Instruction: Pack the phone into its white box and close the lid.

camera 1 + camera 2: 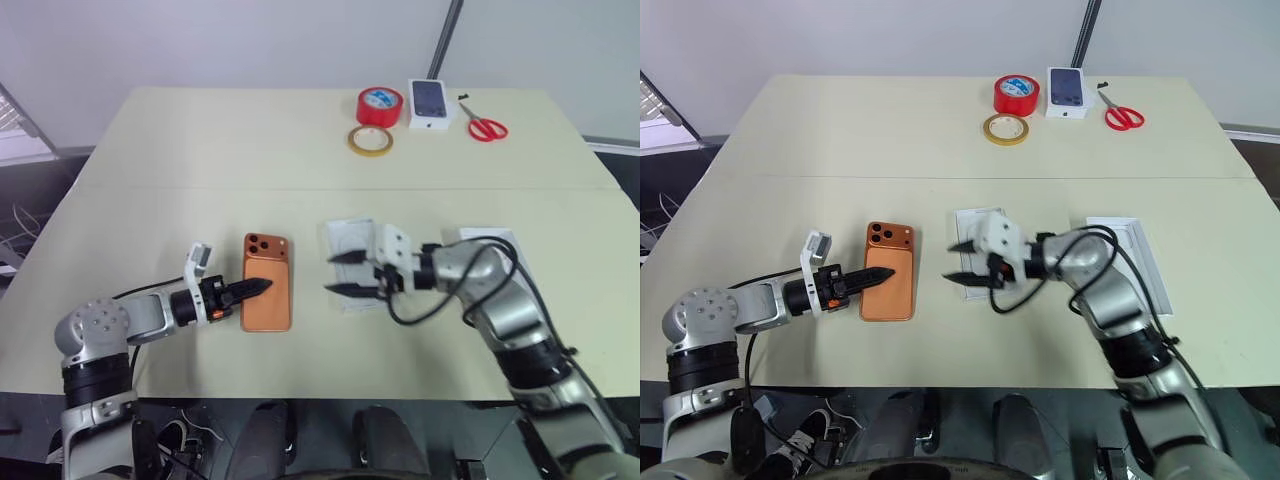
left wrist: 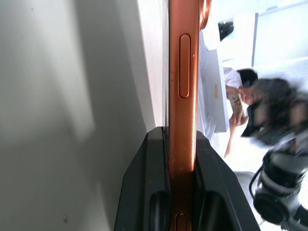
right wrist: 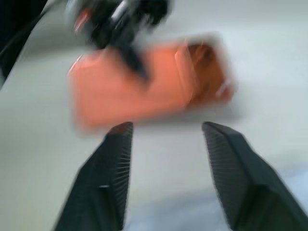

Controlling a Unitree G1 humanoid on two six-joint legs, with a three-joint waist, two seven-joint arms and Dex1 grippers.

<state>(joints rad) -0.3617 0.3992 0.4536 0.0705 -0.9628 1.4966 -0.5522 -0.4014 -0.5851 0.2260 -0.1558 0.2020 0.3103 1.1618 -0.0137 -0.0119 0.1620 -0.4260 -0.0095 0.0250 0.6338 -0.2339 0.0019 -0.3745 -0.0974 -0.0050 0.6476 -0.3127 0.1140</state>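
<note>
Head views: the left gripper [image 1: 262, 287] is clamped on the phone [image 1: 267, 283], one finger lying over its orange back, with the camera cluster at the phone's far end. The phone is held off the table [image 1: 200, 150], just ahead of the left gripper's wrist. The right gripper [image 1: 340, 273] points toward the phone with its fingers apart and nothing between them; there is a clear gap of table between its tips and the phone's near edge. Right under and behind the right gripper lies a flat white insert [image 1: 350, 240] with an oval recess. Beyond the right arm's elbow, away from the phone, lies a white rectangular piece [image 1: 1130, 260]; whether it is the box or the lid I cannot tell. At the far edge of the table, well apart from both grippers, stand a red tape roll [image 1: 380, 105], a yellow tape ring [image 1: 370, 140], a small white carton [image 1: 431, 103] and red scissors [image 1: 487, 128].

Left wrist view: the two black fingers [image 2: 144, 192] press on the phone's faces, its copper edge with a side button running out between them. Past it a white slab and the right gripper show.

Right wrist view: the fingers [image 3: 110, 168] stand spread, empty; ahead of them lies the phone, blurred, with the left gripper on it.
</note>
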